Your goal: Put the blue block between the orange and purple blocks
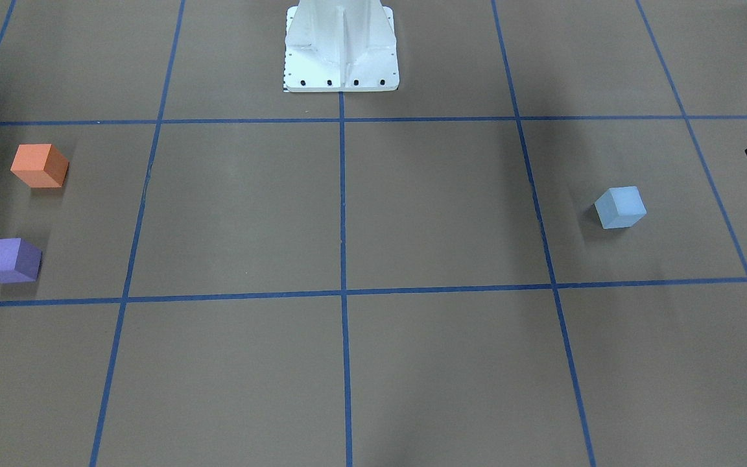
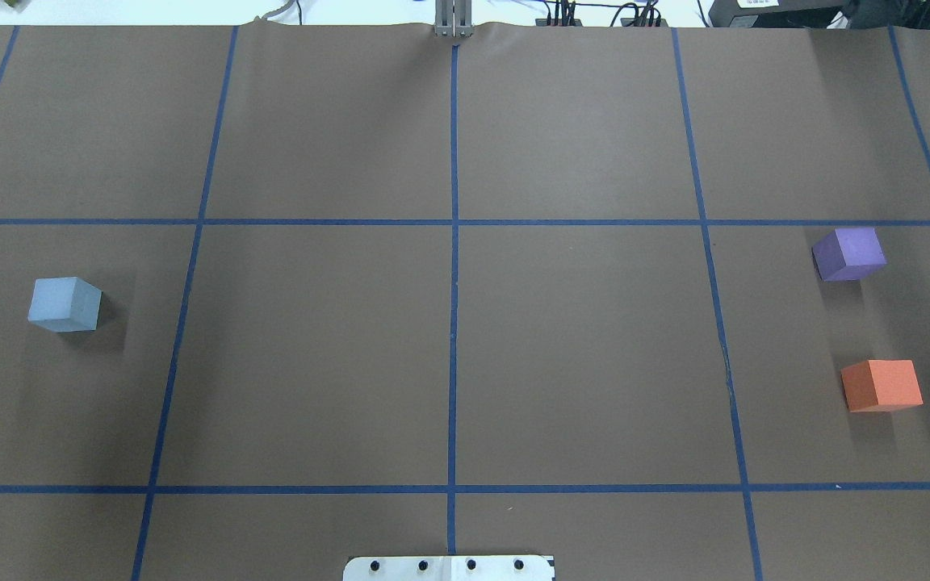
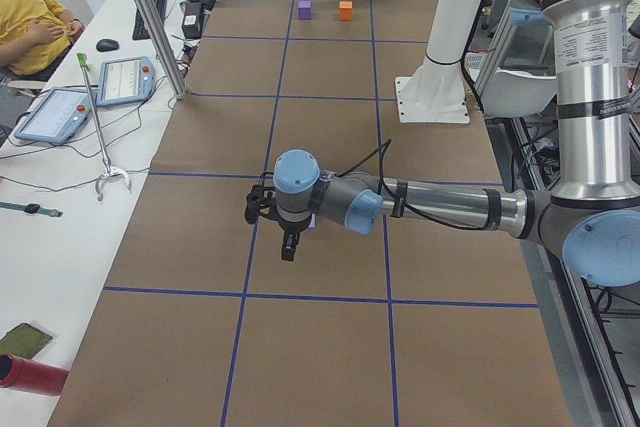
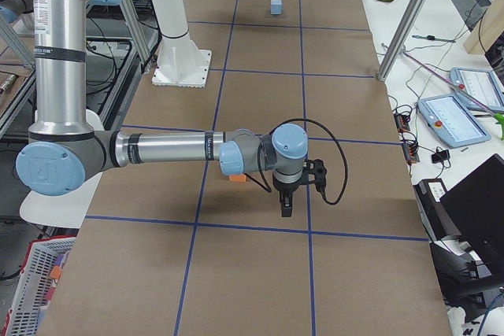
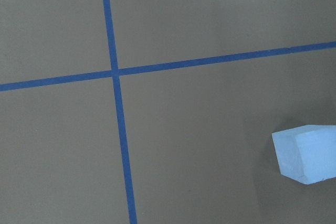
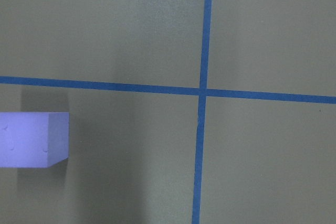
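The blue block (image 2: pixel 65 304) sits flat on the brown table (image 2: pixel 312 355), far out to the robot's left of the white base plate (image 2: pixel 449 568) and some way forward of it, in the middle row of squares. It is a cube, so no side is longer than another. It is turned a little against the blue tape lines (image 2: pixel 454 266), with one upright edge facing back toward the base plate side. The orange block (image 2: pixel 881 386) and the purple block (image 2: pixel 848 253) stand far to the robot's right of the base plate. The orange one is nearer to it and the purple one farther forward, with a gap between them. The left gripper (image 3: pixel 288 247) hangs fingers down over the table on the blue block's side. The right gripper (image 4: pixel 285 206) hangs the same way on the other side (the orange block shows just behind its wrist). For both grippers I cannot tell whether the fingers are apart or closed, and neither block is seen in them.
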You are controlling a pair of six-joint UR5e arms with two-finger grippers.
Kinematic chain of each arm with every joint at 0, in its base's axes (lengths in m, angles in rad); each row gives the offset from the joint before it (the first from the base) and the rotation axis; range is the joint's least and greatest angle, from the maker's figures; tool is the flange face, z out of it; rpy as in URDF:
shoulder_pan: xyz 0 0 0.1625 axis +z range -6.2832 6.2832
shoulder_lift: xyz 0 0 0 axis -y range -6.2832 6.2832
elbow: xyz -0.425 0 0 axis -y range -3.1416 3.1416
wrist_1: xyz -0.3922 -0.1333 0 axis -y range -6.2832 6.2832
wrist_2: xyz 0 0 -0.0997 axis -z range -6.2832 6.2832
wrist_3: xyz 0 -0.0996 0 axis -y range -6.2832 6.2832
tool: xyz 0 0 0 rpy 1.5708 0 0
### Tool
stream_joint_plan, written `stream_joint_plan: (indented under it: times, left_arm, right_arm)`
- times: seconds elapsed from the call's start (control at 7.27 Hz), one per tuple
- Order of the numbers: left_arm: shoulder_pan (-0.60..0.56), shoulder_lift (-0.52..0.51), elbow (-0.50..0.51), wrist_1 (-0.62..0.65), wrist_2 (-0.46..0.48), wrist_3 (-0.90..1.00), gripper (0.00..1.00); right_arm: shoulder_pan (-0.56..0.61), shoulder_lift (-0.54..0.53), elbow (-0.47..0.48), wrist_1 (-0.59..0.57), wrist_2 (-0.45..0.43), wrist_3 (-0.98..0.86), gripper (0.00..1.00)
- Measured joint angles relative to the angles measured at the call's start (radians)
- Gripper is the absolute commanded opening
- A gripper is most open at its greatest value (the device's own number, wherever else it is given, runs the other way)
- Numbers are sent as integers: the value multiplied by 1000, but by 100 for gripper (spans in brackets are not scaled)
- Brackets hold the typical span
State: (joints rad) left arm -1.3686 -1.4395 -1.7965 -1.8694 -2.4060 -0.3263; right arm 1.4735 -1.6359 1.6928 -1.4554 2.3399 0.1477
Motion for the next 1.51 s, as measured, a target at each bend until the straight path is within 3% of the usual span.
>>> stream_joint_plan:
  times: [0.41, 0.69, 0.96, 1.51]
  left_arm:
    - [185, -72, -4, -39, 27, -348, 100]
    - [326, -108, -1, -43, 127, -504, 100]
    - [396, -116, 19, -44, 188, -540, 100]
    - [417, -177, 153, -110, 200, -536, 99]
  right_arm:
    - [3, -14, 6, 3, 19, -30, 100]
    - [3, -16, 8, 5, 19, -36, 100]
    - [2, -17, 6, 8, 19, -37, 100]
    - [2, -14, 2, 10, 19, -36, 100]
